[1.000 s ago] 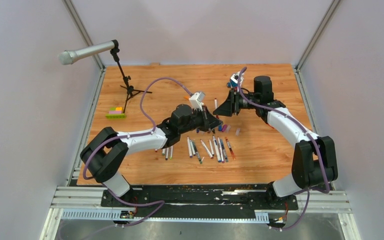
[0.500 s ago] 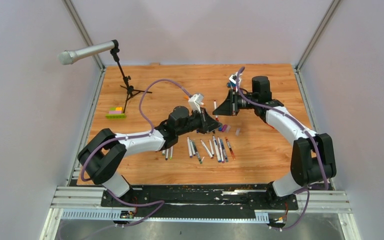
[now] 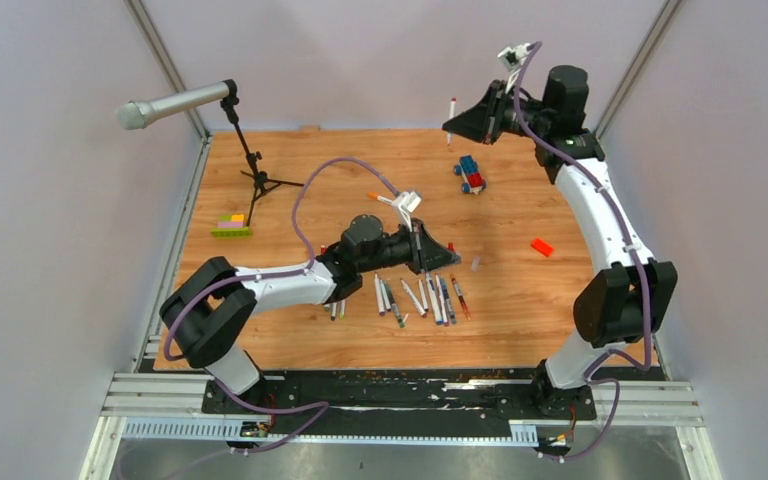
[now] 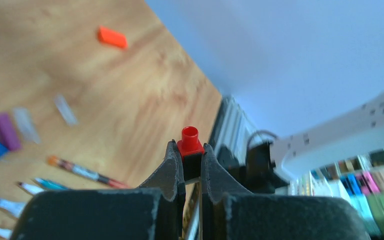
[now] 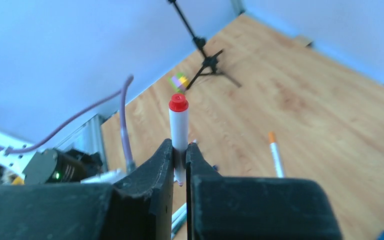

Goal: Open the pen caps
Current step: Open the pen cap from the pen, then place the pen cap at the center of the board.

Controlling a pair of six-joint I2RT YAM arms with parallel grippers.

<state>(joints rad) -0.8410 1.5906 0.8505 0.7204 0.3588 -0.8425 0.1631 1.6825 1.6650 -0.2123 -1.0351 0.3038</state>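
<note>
Red cap (image 4: 189, 137) pinched in left claw (image 4: 190, 150); right claw (image 5: 180, 150), clamping pen (image 5: 179, 125), risen high, apparently separated.

Table (image 3: 520, 310): wood grain, satin sheen. Cap (image 4: 189, 140): red plastic, glossy. Pen (image 5: 179, 125): smooth white plastic barrel. Left fingers (image 4: 170, 172): matt black, finely grainy. Microphone (image 3: 165, 103): brushed grey metal. Walls (image 3: 40, 300): flat, matt, pale.

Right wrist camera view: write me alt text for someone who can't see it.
The right arm's two black fingers pinch a slim white marker pen with a red top, holding it upright. Behind lie the wooden table, an orange-tipped white pen and a black tripod stand.
</note>
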